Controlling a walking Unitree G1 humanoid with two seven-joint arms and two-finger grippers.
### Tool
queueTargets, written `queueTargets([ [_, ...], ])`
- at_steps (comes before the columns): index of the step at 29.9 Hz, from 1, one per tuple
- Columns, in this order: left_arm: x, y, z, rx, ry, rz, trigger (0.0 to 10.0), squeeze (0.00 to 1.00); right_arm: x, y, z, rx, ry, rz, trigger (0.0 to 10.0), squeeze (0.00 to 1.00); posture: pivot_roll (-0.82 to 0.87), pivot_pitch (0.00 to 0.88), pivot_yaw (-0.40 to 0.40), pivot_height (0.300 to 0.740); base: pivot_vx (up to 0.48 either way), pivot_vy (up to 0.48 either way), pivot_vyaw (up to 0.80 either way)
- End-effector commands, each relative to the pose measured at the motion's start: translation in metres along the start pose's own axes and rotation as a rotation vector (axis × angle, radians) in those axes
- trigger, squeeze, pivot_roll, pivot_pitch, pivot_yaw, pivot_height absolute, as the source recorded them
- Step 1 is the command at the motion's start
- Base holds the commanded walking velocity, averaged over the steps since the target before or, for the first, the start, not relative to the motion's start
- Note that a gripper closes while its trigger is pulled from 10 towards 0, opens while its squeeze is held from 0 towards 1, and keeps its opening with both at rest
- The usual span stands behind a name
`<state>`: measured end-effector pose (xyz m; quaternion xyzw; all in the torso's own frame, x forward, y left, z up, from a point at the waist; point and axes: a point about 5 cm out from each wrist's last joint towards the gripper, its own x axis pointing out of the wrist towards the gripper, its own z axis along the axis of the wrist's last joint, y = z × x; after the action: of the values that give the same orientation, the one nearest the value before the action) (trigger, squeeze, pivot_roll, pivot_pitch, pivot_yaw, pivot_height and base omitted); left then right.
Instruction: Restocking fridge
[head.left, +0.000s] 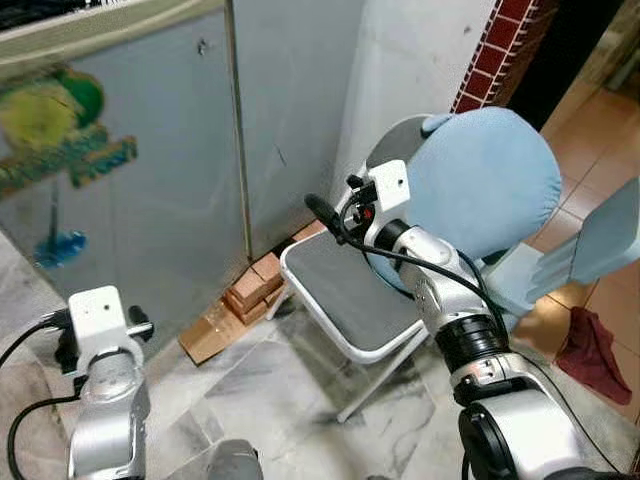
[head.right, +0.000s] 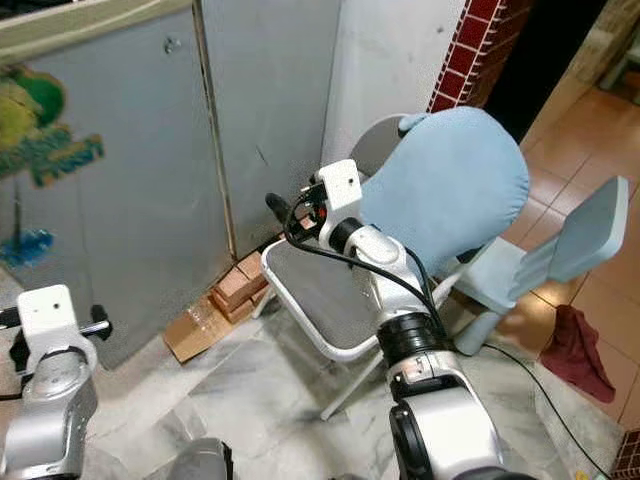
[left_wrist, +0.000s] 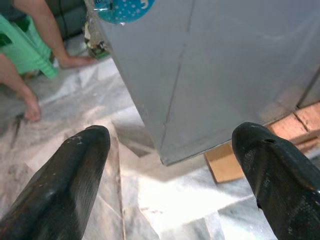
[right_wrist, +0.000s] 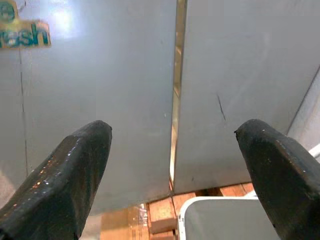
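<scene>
Fridge (head.left: 150, 180) doors closed; right tool (right_wrist: 172, 170) open, facing door seam.

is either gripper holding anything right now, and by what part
Nothing is held. The left gripper and the right gripper are both open, with bare gaps between their fingers, facing the closed grey fridge.

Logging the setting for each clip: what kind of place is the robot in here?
Most likely a lived-in home, in a kitchen or back corner. A grey fridge with stickers stands on bricks on a marble floor, with a folding chair and a blue cushion beside it. Both grippers are open and empty.
</scene>
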<state>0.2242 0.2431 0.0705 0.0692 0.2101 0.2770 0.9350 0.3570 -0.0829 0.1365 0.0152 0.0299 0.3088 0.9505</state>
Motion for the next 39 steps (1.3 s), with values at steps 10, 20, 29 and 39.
queueTargets([
  [10,-0.015,-0.025,0.034,0.054,-0.291,-0.202,10.0,0.0,-0.022,-0.03,-0.011,-0.013,0.005,-0.216,10.0,0.0,0.13,0.0,-0.079,0.74,0.0,0.276,0.0],
  [20,-0.025,-0.039,0.033,0.052,-0.353,-0.336,10.0,0.0,-0.063,-0.042,-0.037,0.002,0.056,-0.306,10.0,0.0,0.12,0.0,-0.078,0.74,0.0,0.48,0.0],
  [29,-0.028,-0.047,0.038,0.001,-0.387,-0.408,10.0,0.0,-0.068,-0.044,-0.038,0.007,0.075,-0.318,10.0,0.0,0.11,0.0,-0.087,0.74,0.0,0.48,-0.28],
  [39,-0.031,-0.051,0.04,-0.049,-0.384,-0.457,10.0,0.0,-0.072,-0.04,-0.037,0.021,0.067,-0.329,10.0,0.0,0.09,0.0,-0.073,0.74,0.0,0.48,-0.76],
])
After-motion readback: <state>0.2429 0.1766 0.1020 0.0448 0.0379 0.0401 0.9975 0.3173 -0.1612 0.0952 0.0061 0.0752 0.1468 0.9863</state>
